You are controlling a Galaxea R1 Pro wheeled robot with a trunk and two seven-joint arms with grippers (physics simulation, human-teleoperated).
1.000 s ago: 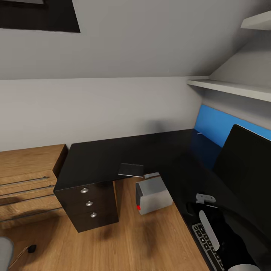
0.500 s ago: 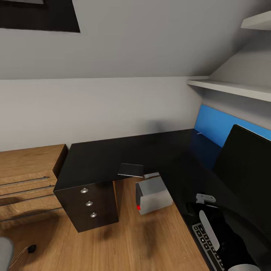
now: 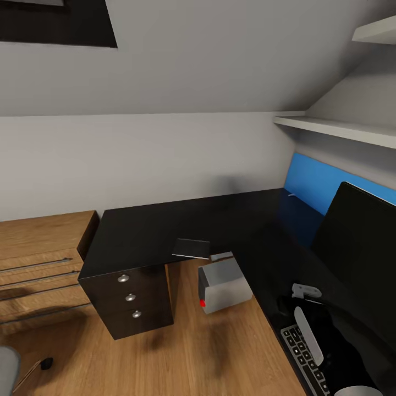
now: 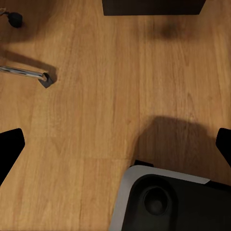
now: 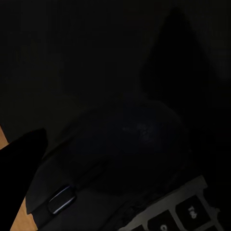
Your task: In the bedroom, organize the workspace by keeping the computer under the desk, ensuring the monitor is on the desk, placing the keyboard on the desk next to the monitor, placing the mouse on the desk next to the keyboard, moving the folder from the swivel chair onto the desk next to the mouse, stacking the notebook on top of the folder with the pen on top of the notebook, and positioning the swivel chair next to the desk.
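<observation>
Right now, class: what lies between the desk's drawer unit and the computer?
In the head view, only bare wooden floor separates the drawer unit from the computer; the notebook overhangs the desk edge above that gap.

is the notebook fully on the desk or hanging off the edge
Hanging off. In the head view the notebook lies flat at the desk front edge, its near part jutting past it over the floor, beside the computer.

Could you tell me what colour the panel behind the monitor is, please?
Bright blue; the back panel shows best in the head view, behind the black monitor.

monitor point(image 3: 360, 247) cut by edge | keyboard point(image 3: 302, 357) partly hidden (arm over it)
</observation>
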